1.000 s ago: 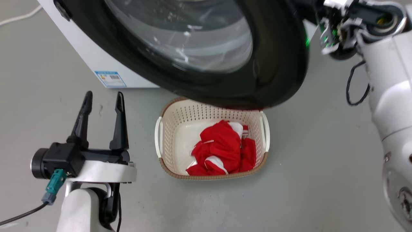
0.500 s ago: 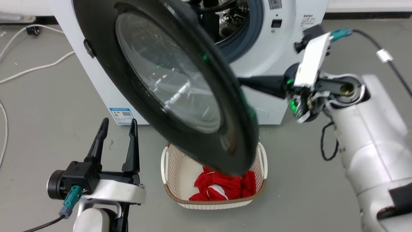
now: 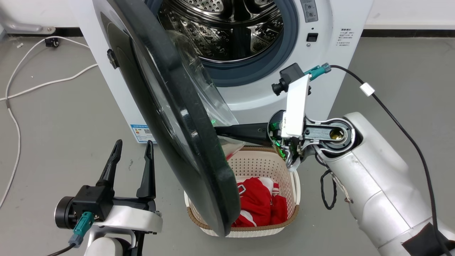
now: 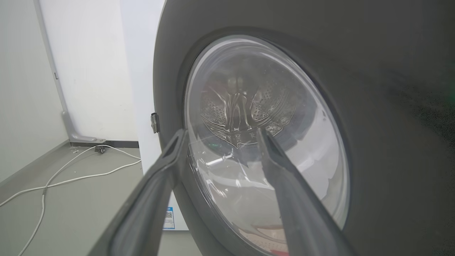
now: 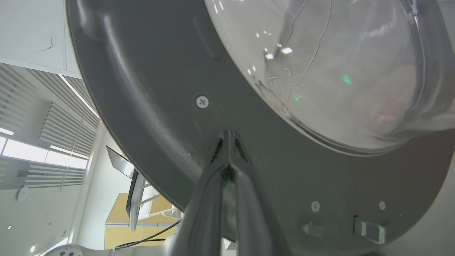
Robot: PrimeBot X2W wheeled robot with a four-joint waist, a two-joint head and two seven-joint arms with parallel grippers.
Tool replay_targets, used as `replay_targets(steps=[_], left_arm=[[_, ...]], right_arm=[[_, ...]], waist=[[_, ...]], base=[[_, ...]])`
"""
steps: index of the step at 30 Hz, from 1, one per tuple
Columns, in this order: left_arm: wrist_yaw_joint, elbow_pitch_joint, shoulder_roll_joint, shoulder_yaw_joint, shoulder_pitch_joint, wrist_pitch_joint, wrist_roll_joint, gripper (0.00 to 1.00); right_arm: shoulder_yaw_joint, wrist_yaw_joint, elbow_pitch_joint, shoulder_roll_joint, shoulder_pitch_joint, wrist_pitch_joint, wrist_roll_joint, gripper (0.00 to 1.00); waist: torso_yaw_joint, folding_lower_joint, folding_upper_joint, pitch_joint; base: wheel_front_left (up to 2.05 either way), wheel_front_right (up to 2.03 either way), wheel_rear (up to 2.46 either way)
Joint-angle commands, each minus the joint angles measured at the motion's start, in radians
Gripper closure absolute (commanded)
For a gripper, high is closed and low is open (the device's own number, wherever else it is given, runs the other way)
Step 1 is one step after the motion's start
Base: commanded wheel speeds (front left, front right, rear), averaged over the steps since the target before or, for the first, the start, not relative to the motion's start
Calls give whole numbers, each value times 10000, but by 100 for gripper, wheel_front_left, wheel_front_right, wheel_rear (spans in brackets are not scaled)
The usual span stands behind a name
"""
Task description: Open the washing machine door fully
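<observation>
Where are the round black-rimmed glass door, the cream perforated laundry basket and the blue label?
round black-rimmed glass door [image 3: 209, 177], head view, black rim
cream perforated laundry basket [image 3: 263, 165], head view, back wall
blue label [image 3: 140, 131], head view, middle

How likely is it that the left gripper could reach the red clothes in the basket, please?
Probably not directly: the washing machine door stands between the open left gripper and the basket, overhanging the red clothes.

Grey floor [image 3: 53, 117], white wall [image 3: 408, 12] with dark skirting [image 3: 401, 33], loose white cable [image 3: 46, 84] alongside.
</observation>
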Motion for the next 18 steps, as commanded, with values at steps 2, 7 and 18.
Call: replay_targets(steps=[2,7,18], left_arm=[[-24,21,-16,30,118,-25,13,0],[-22,48,-26,69,157,-23,-12,0],[50,87,-29,233,404,-23,-103,0]], right_arm=[[415,0,-139,58,43,-698,423,100],[204,0,-21,49,-23,-1763,508,100],[-1479,0,-1086,-800,1262,-5419,400,100]], waist=[[18,2,0,15],[-19,2,0,-33],[-288,2,0,-303]], base=[[0,0,0],[0,0,0],[0,0,0]])
